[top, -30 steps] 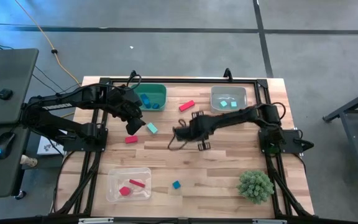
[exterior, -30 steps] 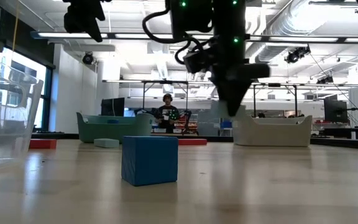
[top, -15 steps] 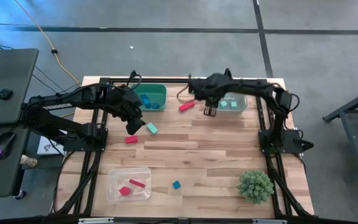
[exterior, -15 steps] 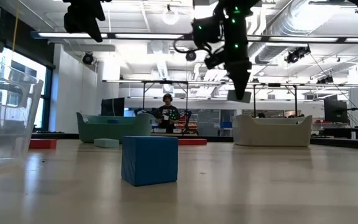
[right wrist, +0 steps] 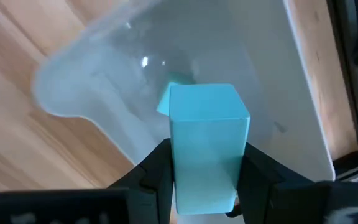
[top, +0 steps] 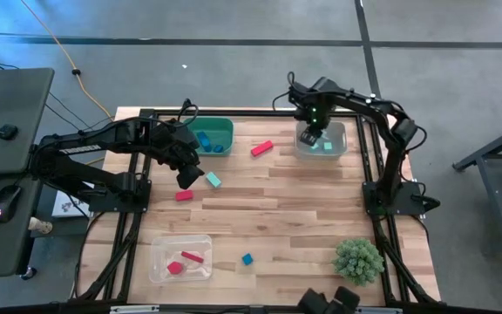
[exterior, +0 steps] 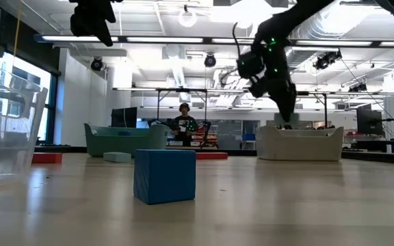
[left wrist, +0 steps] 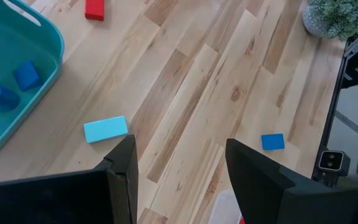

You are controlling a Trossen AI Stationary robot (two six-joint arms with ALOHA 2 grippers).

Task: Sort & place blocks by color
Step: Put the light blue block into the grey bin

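A light teal block (right wrist: 207, 146) stands upright, clamped between the right arm's jaws above the white bin (top: 339, 145) at the far right of the bench (top: 303, 218); another teal block (top: 327, 146) already lies in that bin. Blue blocks (left wrist: 27, 74) rest inside the teal bin (top: 223, 129). A teal bar (top: 213, 180) lies flat on the bench just beside that bin, with a small red block (top: 184, 196) near it. A red bar (top: 261, 148) lies tilted between the two far bins. Two red blocks (top: 184, 262) sit in the clear bin (top: 159, 249) near the front, and a small blue cube (top: 247, 259) rests on the bench just beside it
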